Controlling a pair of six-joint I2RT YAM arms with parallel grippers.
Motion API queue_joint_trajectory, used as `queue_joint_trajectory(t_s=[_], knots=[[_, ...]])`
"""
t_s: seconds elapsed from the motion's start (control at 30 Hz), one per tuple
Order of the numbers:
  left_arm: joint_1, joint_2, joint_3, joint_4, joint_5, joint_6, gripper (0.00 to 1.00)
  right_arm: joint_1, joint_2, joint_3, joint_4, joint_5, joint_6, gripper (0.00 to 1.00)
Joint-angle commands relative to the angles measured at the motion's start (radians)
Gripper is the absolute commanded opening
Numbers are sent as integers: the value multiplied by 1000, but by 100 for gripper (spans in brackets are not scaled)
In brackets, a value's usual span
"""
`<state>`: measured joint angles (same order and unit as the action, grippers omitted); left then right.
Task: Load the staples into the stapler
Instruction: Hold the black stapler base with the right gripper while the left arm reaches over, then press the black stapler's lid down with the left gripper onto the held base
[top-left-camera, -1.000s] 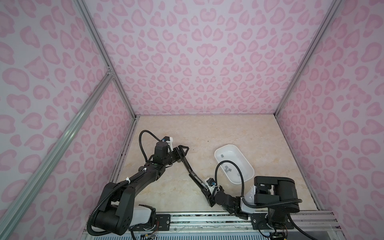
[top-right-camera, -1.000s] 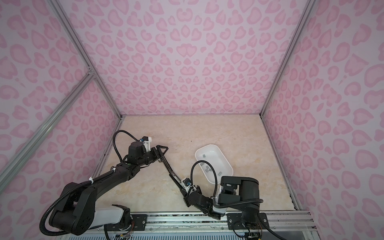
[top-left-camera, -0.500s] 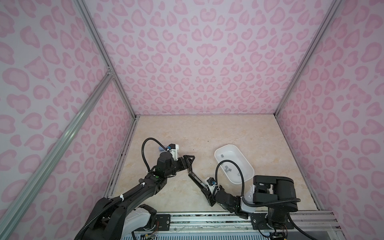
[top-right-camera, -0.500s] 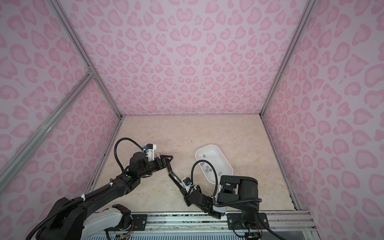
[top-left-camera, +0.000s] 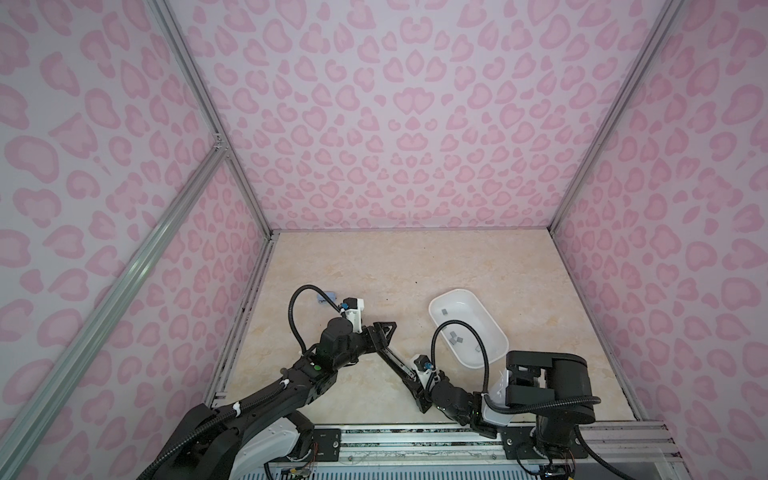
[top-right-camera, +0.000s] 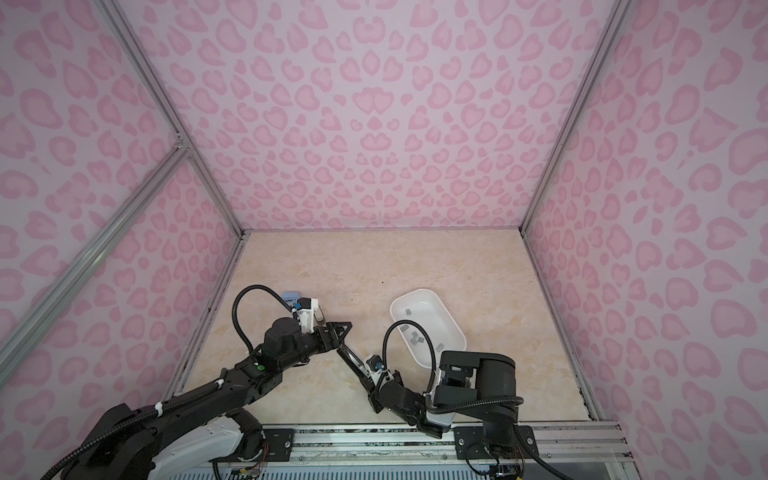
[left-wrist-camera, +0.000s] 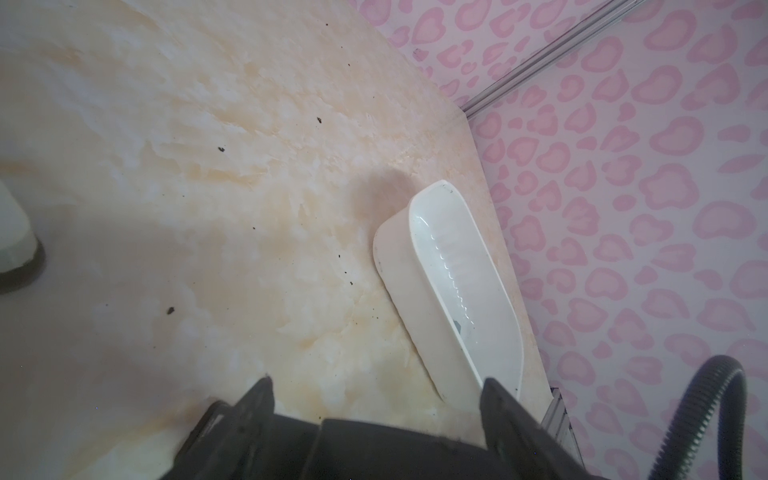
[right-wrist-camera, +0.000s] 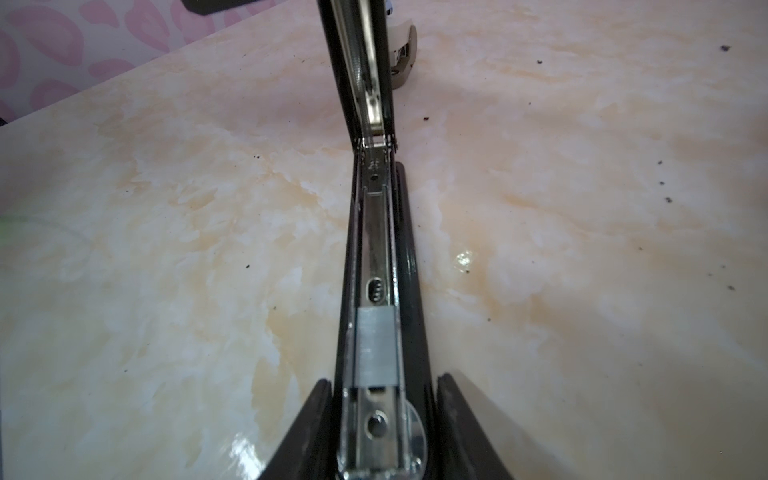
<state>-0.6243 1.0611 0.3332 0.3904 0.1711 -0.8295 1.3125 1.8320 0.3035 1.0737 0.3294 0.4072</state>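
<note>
A black stapler (top-left-camera: 399, 368) (top-right-camera: 353, 361) lies hinged open on the floor. My right gripper (top-left-camera: 422, 399) (right-wrist-camera: 384, 378) is shut on its base near the front end. In the right wrist view a grey block of staples (right-wrist-camera: 375, 345) sits in the metal channel (right-wrist-camera: 376, 232), and the lid (right-wrist-camera: 361, 62) stands up from the hinge. The lid's free end reaches my left gripper (top-left-camera: 384, 330) (left-wrist-camera: 378, 382), which is open with the lid between its fingers. More staples (top-left-camera: 457, 338) (top-right-camera: 415, 338) lie in the white tray (top-left-camera: 492, 322).
The tray (top-right-camera: 451, 322) (left-wrist-camera: 419, 299) stands right of the stapler, close to the right arm's cable. A pale blue object (top-left-camera: 326, 297) lies behind the left arm. A small white object (right-wrist-camera: 403, 54) rests on the floor beyond the lid. Pink walls enclose the floor.
My left gripper has moved toward the right gripper and the front, and the lid's free end has come with it. The right gripper has kept its hold and place.
</note>
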Motion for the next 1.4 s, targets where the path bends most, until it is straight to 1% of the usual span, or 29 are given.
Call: queue_joint_trajectory(t_s=[0.0, 0.27, 0.6, 0.77, 0.9, 1.1, 1.27, 1.37], knots=[[-35, 9, -2, -16, -68, -10, 78, 1, 6, -15, -140, -35, 33, 37], [-165, -7, -2, -67, -227, -55, 78, 2, 2, -23, -118, -32, 34, 38], [-328, 43, 4, -85, -420, -173, 78, 5, 5, -35, -94, -23, 45, 38], [-403, 105, 24, -81, -493, -226, 78, 4, 10, -37, -86, -18, 55, 38], [-453, 164, 39, -59, -526, -270, 78, 5, 20, -34, -83, -18, 60, 38], [-544, 210, 74, -57, -600, -320, 79, 5, 33, -30, -76, -20, 67, 38], [-555, 232, 82, -74, -625, -362, 81, 5, 31, -33, -72, -18, 69, 38], [-555, 213, 65, -75, -646, -386, 85, 5, 30, -38, -68, -15, 69, 38]])
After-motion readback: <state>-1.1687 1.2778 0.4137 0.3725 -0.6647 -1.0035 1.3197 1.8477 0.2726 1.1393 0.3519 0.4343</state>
